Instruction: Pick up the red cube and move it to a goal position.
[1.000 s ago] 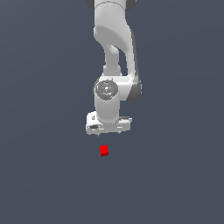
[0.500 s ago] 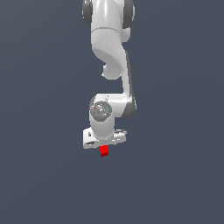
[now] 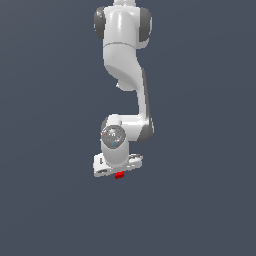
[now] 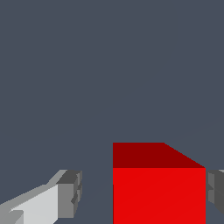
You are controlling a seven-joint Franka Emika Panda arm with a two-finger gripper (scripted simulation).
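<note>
The red cube [image 3: 119, 175] lies on the dark grey floor, and only its lower edge peeks out under the white hand in the exterior view. My gripper [image 3: 119, 172] is down over it. In the wrist view the red cube [image 4: 159, 188] fills the space between the two fingers of my gripper [image 4: 142, 192]. One grey fingertip [image 4: 71, 192] stands a clear gap away from the cube. The other fingertip [image 4: 215, 192] is right beside the cube's opposite face. The jaws are open around the cube and not closed on it.
The white arm [image 3: 125, 75] rises straight above the hand. The plain dark grey floor [image 3: 200, 200] lies all around. No goal marker shows.
The arm has come down. The hand dropped from above the cube to floor level, so the cube now sits between the open fingers. The cube has not moved.
</note>
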